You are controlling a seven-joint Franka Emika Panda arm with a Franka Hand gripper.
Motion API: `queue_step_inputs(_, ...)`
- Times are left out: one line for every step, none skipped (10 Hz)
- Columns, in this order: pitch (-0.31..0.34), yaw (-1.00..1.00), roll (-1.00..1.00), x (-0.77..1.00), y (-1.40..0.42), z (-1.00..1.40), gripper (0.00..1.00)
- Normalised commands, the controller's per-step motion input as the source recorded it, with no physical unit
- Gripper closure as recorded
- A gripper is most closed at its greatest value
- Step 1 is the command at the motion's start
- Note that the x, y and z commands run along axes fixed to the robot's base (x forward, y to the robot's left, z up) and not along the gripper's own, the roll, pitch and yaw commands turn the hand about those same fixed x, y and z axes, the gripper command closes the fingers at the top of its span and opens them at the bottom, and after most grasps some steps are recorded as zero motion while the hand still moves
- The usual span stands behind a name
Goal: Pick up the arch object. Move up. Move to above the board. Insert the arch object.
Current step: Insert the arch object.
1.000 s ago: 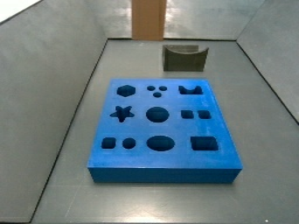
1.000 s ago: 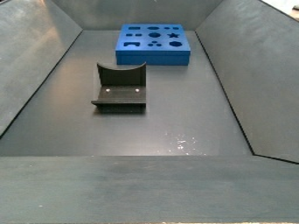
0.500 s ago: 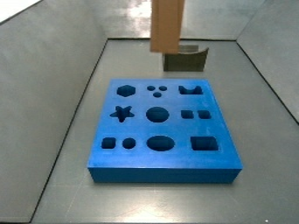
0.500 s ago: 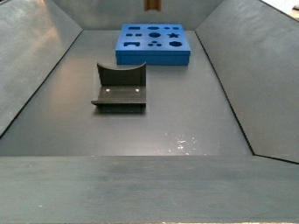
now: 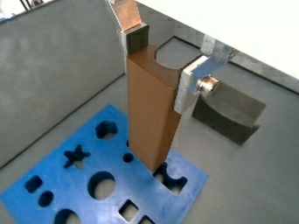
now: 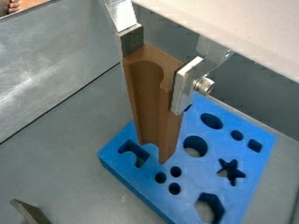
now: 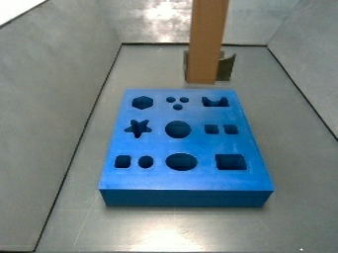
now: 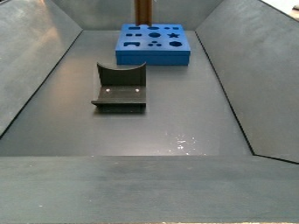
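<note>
My gripper (image 5: 163, 61) is shut on the arch object (image 5: 152, 114), a tall orange-brown bar with a rounded groove down one face. It grips the bar's top end and holds it upright, as both wrist views show (image 6: 152, 105). The bar hangs in the air over the board (image 5: 70, 179), a thick blue slab with dark shaped holes. Its lower end is close to the arch-shaped hole (image 5: 173, 179). In a side view the bar (image 7: 207, 40) hangs over the board's (image 7: 152, 143) far edge. It also shows in a side view (image 8: 143, 10) behind the board (image 8: 152, 54). The gripper (image 6: 159, 63) itself shows only in the wrist views.
The dark fixture (image 8: 119, 87) stands on the grey floor apart from the board, and also shows behind the bar (image 7: 224, 67) and in the wrist views (image 5: 228, 114). Sloping grey walls enclose the floor on all sides.
The held bar has moved sideways toward the fixture and toward the board's arch-hole end, and shows lower in the side view.
</note>
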Motion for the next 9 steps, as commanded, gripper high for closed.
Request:
queue_step_inputs(0.0, 0.02, 0.05, 1.0, 0.07, -0.27, 1.0)
queue_step_inputs(0.0, 0.01, 0.06, 1.0, 0.07, -0.29, 1.0)
queue_step_inputs(0.0, 0.02, 0.09, 0.99, 0.03, -0.37, 1.0)
queue_step_inputs(0.0, 0.06, 0.1, 0.76, 0.01, -0.41, 1.0)
queue_step_inputs(0.0, 0.11, 0.07, 0.67, 0.01, -0.45, 1.0)
queue_step_inputs(0.0, 0.14, 0.09, 0.59, 0.0, -0.51, 1.0)
queue_step_inputs(-0.067, 0.3, 0.01, 0.15, 0.02, -0.48, 1.0)
queue_step_inputs(-0.1, 0.13, -0.03, -0.07, 0.15, -0.12, 1.0)
queue_step_inputs(-0.004, 0.05, 0.0, -0.11, 0.25, -0.21, 1.0)
